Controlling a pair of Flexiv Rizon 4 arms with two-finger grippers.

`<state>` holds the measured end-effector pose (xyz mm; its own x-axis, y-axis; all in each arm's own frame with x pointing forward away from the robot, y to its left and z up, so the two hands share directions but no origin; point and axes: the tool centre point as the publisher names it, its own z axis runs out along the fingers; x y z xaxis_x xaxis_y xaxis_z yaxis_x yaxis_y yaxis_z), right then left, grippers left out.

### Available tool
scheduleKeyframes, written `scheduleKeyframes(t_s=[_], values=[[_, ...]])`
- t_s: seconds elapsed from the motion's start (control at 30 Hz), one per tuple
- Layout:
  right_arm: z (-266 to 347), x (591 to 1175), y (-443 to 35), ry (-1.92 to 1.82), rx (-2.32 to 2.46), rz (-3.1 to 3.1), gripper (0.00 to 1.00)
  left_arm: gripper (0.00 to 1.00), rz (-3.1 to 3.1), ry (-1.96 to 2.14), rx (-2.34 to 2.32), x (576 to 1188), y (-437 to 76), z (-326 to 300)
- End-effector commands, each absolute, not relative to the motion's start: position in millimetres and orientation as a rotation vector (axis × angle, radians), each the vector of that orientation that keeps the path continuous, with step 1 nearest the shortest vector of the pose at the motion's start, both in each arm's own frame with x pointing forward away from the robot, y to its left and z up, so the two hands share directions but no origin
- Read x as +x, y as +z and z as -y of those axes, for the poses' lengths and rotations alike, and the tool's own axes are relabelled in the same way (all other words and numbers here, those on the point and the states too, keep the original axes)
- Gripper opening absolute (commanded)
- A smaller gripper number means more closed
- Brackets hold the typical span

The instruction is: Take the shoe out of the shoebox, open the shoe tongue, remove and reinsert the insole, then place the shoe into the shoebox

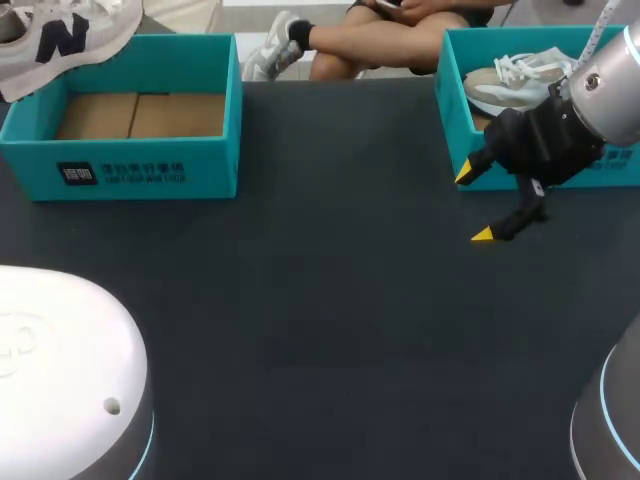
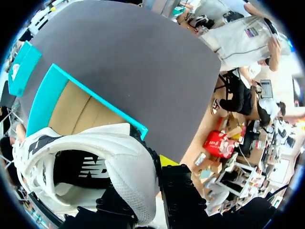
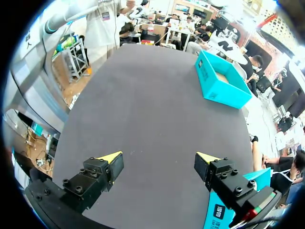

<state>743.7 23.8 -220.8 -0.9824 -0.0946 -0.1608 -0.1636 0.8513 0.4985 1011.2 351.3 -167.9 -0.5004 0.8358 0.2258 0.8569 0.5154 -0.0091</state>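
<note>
A white and grey shoe [image 1: 60, 35] hangs above the back left corner of the empty teal shoebox [image 1: 120, 125]. In the left wrist view my left gripper [image 2: 151, 166] is shut on the shoe's [image 2: 90, 167] white collar wall, one finger inside and one yellow-tipped finger outside; the open box [image 2: 71, 107] lies below it. The left gripper itself is out of the head view. My right gripper [image 1: 476, 205] stands open over the mat, in front of the right teal box [image 1: 455, 120], with nothing between its fingers [image 3: 158, 161].
The right teal box holds another pale shoe [image 1: 520, 80]. In the right wrist view that box's corner [image 3: 221, 210] sits beside one finger, and the left box [image 3: 221, 81] lies far ahead. My left arm's white base [image 1: 60, 370] fills the near left corner.
</note>
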Motion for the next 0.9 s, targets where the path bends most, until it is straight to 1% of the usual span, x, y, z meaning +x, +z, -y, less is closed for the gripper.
scheduleKeyframes(t_s=[0.03,0.33,0.57,0.77,0.9], values=[[-25,743,-222,0.792,-0.201,-2.896,1.0,0.0,2.354,-0.242,-1.706,1011,-166,-354],[-25,743,-222,0.792,-0.201,-2.896,1.0,0.0,2.282,-0.241,-1.806,1015,-164,-359],[-25,743,-222,0.792,-0.201,-2.896,1.0,0.0,2.292,-0.252,-1.789,1017,-162,-364],[-25,743,-222,0.792,-0.201,-2.896,1.0,0.0,2.174,-0.291,-1.963,1015,-158,-367],[-25,743,-222,0.792,-0.201,-2.896,1.0,0.0,2.158,-0.33,-1.965,1020,-156,-369]])
